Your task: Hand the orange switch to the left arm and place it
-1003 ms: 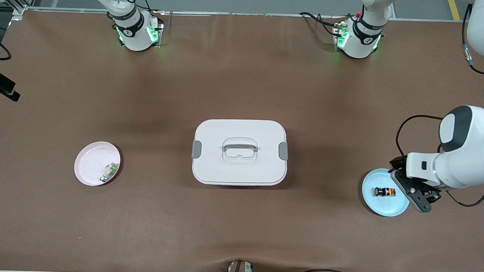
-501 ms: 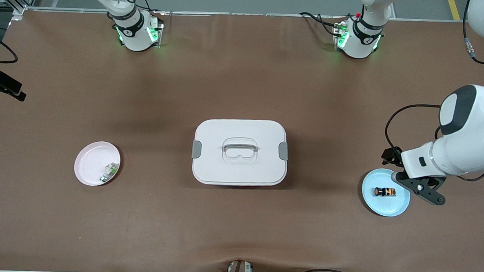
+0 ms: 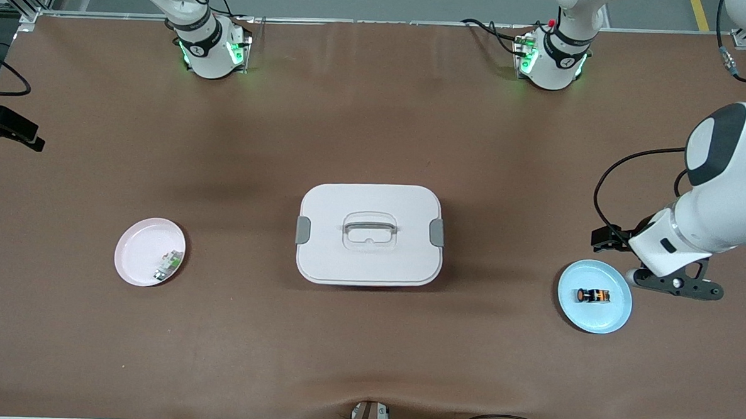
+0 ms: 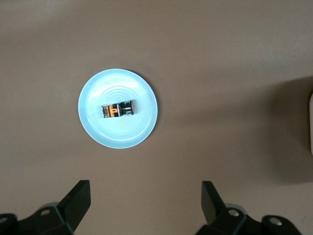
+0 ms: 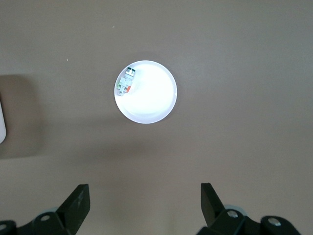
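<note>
The orange switch (image 3: 593,296) lies on its side on a light blue plate (image 3: 595,317) toward the left arm's end of the table. It also shows in the left wrist view (image 4: 117,109) on that plate (image 4: 142,132). My left gripper (image 3: 678,284) is open and empty, up over the bare table just beside the plate; its jaws (image 4: 145,193) stand wide apart. The white box (image 3: 369,233) stands at mid-table, lid shut. My right gripper (image 5: 145,196) is open and empty, high over the table by the pink plate.
A pink plate (image 3: 141,250) toward the right arm's end holds a small green-and-white component (image 3: 168,265), which is also in the right wrist view (image 5: 125,83). The box's edge shows in both wrist views (image 4: 311,122) (image 5: 2,122). Cables run along the table's near edge.
My left arm has risen and moved toward the far side of the table, so the gripper has come off the blue plate's rim. The switch, plates and box have not moved.
</note>
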Robot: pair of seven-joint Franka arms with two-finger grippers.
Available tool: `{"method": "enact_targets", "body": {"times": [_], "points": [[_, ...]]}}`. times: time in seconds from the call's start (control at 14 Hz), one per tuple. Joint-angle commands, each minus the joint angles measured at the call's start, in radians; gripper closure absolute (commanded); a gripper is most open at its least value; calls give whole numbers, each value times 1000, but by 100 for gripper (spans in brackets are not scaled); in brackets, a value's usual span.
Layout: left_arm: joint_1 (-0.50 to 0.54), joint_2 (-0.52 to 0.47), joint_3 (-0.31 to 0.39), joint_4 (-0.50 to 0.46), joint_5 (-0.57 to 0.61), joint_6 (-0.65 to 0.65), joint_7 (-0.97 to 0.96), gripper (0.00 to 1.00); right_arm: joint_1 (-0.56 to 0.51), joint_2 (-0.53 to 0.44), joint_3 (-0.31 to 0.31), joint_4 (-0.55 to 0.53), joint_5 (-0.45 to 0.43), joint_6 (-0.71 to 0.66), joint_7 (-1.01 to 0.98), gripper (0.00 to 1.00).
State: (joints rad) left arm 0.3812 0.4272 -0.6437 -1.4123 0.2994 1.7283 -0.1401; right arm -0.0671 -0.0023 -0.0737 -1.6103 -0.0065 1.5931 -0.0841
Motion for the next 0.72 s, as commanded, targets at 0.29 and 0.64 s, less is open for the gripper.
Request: {"method": "enact_targets", "body": {"times": [0.29, 0.64], "points": [[11, -119, 1, -11, -3, -35, -162, 0, -3, -11, 2, 0, -3, -13, 11, 0], [44, -159, 13, -8, -8, -61, -154, 0, -2, -11, 2, 0, -3, -13, 38, 0]]}}
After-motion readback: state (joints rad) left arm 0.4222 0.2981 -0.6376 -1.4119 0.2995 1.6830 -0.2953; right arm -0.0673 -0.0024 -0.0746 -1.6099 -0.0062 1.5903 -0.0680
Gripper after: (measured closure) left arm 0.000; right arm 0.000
